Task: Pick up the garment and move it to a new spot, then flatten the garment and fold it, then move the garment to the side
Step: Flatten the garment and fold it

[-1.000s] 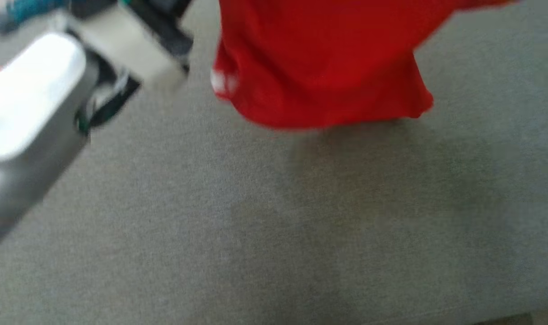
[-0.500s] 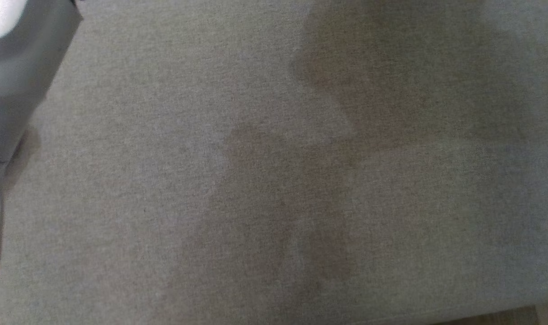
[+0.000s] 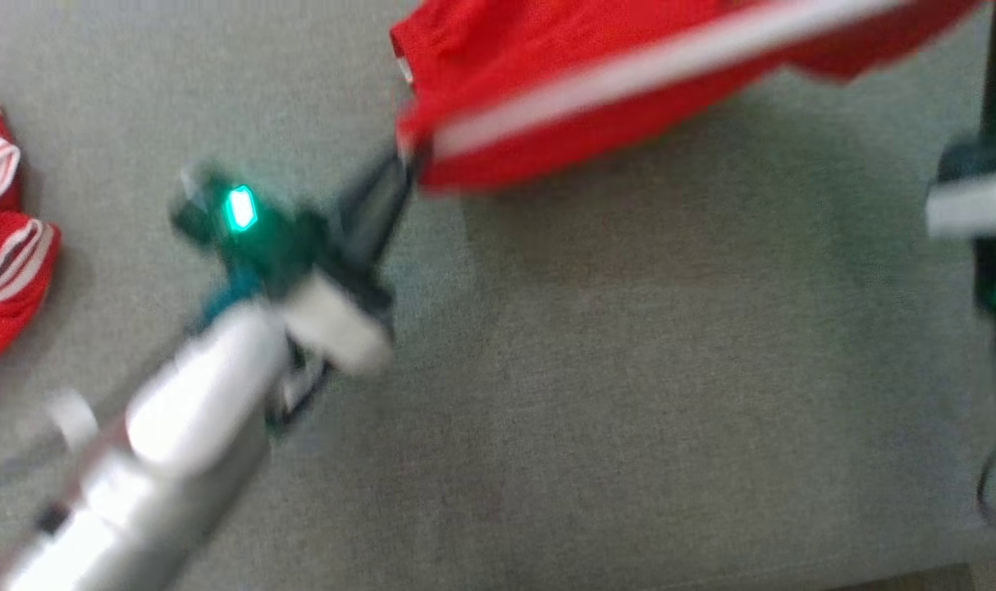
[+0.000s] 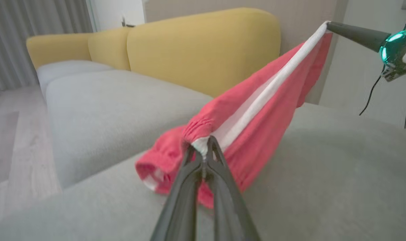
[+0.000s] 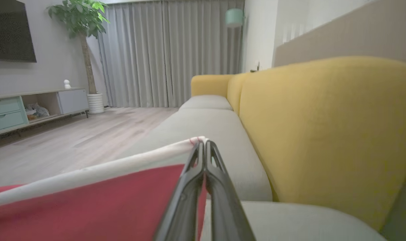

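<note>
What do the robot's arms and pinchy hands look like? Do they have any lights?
The left arm has a smooth, rounded, silvery-white forearm, a white collar, then a dark wrist with a glowing green light. The left gripper and the right gripper each have two long, thin, dark grey fingers tapering to a point. Thin black cables trail by the right wrist.

tools: 2, left tool [image 4: 204, 147] and right tool [image 5: 203, 143] | garment [image 4: 256, 134]: 1 | red striped heap [image 3: 2, 246]: 1 | sofa [image 5: 206, 127]: 1 | yellow back cushions [image 4: 203, 47]: 3 | potted plant [image 5: 81, 33]: 1 | wall screen [image 5: 9, 30]: 1 | pendant lamp [image 5: 234, 17]: 1
</note>
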You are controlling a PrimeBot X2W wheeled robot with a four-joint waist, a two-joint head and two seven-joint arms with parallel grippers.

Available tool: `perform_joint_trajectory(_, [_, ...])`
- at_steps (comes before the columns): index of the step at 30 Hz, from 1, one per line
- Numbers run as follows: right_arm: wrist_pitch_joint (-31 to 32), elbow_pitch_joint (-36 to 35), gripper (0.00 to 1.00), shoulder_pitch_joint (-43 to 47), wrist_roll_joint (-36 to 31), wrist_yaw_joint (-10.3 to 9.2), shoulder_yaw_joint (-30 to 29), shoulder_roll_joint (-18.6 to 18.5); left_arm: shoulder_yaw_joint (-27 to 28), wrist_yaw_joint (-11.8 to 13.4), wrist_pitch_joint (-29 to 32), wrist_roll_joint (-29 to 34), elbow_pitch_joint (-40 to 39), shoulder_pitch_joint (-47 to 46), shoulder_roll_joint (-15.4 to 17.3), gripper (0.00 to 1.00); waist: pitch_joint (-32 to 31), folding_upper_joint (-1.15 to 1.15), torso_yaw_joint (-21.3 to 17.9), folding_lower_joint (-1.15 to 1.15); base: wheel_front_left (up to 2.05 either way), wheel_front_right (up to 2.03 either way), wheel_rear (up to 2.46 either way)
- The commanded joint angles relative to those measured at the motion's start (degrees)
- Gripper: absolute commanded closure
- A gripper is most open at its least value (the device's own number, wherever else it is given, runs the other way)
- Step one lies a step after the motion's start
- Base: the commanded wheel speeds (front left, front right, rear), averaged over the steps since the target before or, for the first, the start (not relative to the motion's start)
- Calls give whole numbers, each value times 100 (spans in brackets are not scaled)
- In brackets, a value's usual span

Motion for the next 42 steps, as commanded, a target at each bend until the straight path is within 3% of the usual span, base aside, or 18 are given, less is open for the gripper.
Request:
perform_joint_trajectory(1, [14, -373, 100, 497, 93, -4, -102, -50, 202, 120, -23, 64, -273, 388, 211, 100, -258, 0, -59, 0, 0, 0, 0])
perform_joint_trajectory(14, [634, -1877, 100, 3484, 252, -4, -1064, 169, 116, 720, -22, -142, -1119, 3218, 287, 100, -1128, 0, -179, 0, 0, 0, 0])
perform_joint_trajectory(18, [963, -2514, 100, 3923, 169, -4, -1443, 325, 96, 816, 86, -288, -1567, 3475, 306, 100, -1200, 0, -38, 0, 0, 0, 0])
perform_joint_trajectory(22, [1280, -2739, 100, 3754, 71, -4, -1689, 569, 209, 823, 226, -454, -1812, 3222, 146, 100, -1067, 0, 209, 0, 0, 0, 0])
perform_joint_trajectory(30, [1741, -1696, 100, 2030, -59, -4, -1367, 329, 462, 654, 724, -959, -1303, 2037, -640, 100, -506, 0, 682, 0, 0, 0, 0])
perform_joint_trajectory(36, [1984, -319, 100, 529, -112, -4, -652, 12, 607, 694, 1152, -1140, -488, 1141, -1085, 100, -89, 0, 908, 0, 0, 0, 0])
perform_joint_trajectory(42, [1830, 1234, 100, -839, -159, -4, 259, -45, 690, 716, 1182, -1116, 329, 452, -1374, 100, 258, 0, 1042, 0, 0, 0, 0])
